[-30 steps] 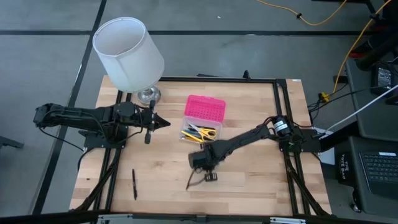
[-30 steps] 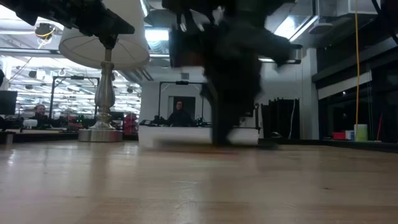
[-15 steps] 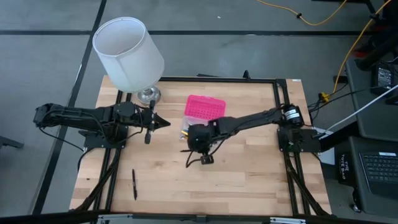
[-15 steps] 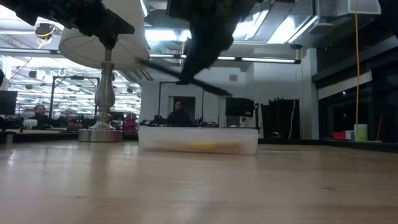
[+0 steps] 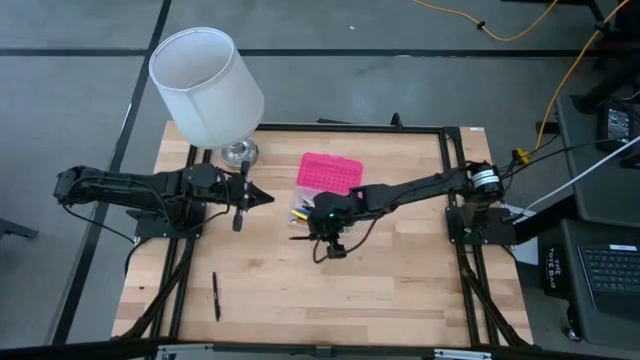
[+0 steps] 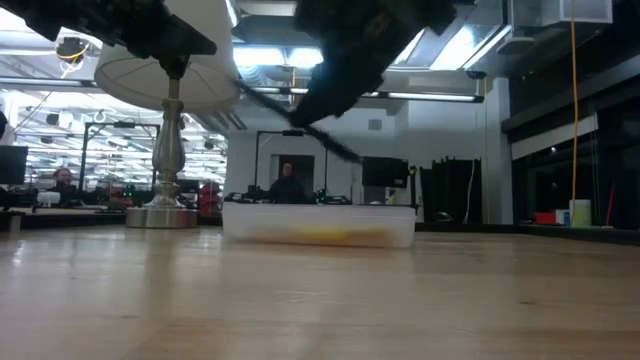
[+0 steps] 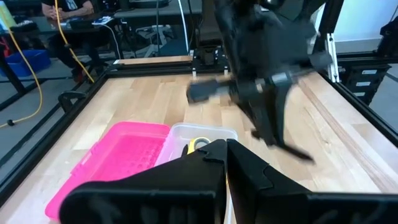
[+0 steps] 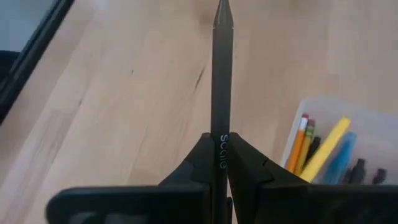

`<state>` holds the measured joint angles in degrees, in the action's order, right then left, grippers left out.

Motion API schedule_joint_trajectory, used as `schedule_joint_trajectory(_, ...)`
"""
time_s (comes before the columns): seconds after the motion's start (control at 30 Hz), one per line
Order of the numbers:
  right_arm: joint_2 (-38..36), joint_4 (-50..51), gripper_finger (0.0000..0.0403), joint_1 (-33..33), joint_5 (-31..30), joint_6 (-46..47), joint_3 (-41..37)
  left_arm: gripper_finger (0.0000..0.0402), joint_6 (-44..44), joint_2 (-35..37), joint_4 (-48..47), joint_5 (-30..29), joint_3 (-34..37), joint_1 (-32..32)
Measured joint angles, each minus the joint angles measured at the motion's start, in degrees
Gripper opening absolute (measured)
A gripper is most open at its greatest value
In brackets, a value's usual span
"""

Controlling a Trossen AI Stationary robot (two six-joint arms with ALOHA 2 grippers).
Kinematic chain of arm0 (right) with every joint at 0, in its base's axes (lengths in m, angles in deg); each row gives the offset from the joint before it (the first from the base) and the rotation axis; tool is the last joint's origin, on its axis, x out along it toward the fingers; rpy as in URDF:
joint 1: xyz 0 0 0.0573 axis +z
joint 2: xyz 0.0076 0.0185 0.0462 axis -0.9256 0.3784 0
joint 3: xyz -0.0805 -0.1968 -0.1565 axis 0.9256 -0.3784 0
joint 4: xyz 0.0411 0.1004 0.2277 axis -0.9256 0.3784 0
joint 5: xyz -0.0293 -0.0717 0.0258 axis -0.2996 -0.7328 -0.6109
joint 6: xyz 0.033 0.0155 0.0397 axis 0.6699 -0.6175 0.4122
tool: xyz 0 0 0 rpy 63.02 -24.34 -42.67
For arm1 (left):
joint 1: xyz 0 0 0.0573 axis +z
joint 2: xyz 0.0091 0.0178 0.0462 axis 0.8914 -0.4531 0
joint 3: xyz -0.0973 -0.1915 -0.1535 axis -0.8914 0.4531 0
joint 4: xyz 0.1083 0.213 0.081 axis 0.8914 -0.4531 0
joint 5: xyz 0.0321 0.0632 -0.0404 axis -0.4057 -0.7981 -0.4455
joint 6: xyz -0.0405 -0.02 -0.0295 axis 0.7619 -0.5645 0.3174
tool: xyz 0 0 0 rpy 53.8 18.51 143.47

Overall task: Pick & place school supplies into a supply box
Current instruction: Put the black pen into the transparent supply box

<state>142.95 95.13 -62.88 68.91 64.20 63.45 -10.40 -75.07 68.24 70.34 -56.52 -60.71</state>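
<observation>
Now, step in hand: you are carrying a black pen (image 8: pixel 222 81) toward the open box (image 5: pixel 318 205), with the clear base beside the pink lid (image 5: pixel 331 174).
Right gripper: the right gripper (image 8: pixel 217 163) is clenched on the pen's barrel, the pen sticking straight out past the fingertips; in the high view it hangs at the near edge of the clear base.
Left gripper: the left gripper (image 5: pixel 262 198) waits closed and empty at the left of the table, near the lamp (image 5: pixel 208 85).
Doing it well: turn the pen so it lies along the length of the base, like the yellow and orange pencils (image 8: pixel 311 149) already inside, bring it low over the middle, and only then let go. My judgement is that a release from this height or crosswise would let it bounce off the rim.
Left to do: another black pen (image 5: pixel 216 296) lies on the wood near the table's front left, well apart from the box.
High view only: it shows that stray pen and where both arms stand.
Right wrist view only: it shows the grip itself and the white lettering on the barrel.
Low view only: the pen is tilted and well above the base (image 6: pixel 318 223).
Left wrist view only: the scissors' yellow handle (image 7: pixel 198 145) inside the base.
</observation>
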Motion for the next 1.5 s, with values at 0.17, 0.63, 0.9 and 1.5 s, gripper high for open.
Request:
schedule_joint_trajectory(0.17,-6.5,-6.9,0.0028,-1.0,0.0,-1.9,-7.3,0.0006,0.0,0.0,0.2,0.0,0.0,0.0)
schedule_joint_trajectory(0.63,-19.0,-21.7,0.0029,-8.5,-6.1,4.1,-23.0,0.0006,0.0,-0.4,0.0,0.0,0.0,0.0)
schedule_joint_trajectory(0.9,-18.7,-16.9,0.0031,-9.5,-12.3,9.2,-23.1,0.0006,0.0,-0.4,0.4,0.0,0.0,0.0)
schedule_joint_trajectory(1.5,-9.5,-17.9,0.0034,-10.4,-15.2,3.3,-23.0,0.0006,0.0,-0.4,0.4,0.0,0.0,0.0)
